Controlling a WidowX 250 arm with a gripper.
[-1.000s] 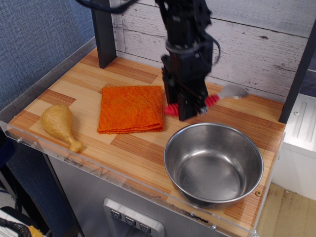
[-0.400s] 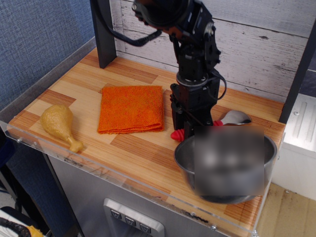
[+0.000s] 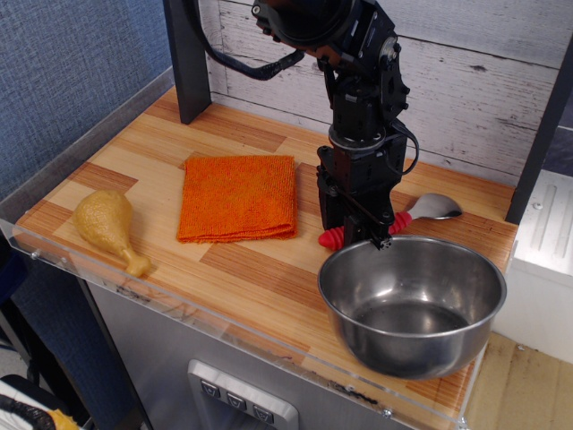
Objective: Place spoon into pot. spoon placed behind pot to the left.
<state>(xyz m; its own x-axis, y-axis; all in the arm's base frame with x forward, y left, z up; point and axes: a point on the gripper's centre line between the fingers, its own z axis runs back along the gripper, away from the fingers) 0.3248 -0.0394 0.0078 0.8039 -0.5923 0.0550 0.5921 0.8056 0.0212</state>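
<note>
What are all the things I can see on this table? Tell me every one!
Shiny round steel pot: one, silver, front right of the wooden table, nothing visible inside.
Spoon with ribbed red handle and silver bowl: one, behind the pot, handle partly hidden by the gripper.
Folded orange cloth: one, orange, flat at the table's middle.
Toy chicken drumstick: one, yellow-tan, front left near the edge.
Dark posts: two, black, back left and back right corners.
Black robot gripper: one, reaching down over the spoon's handle; whether it grips it is unclear.

place: lab mock kitchen | cues: toy counter [image 3: 242, 269], plank backdrop [image 3: 483, 81]
</note>
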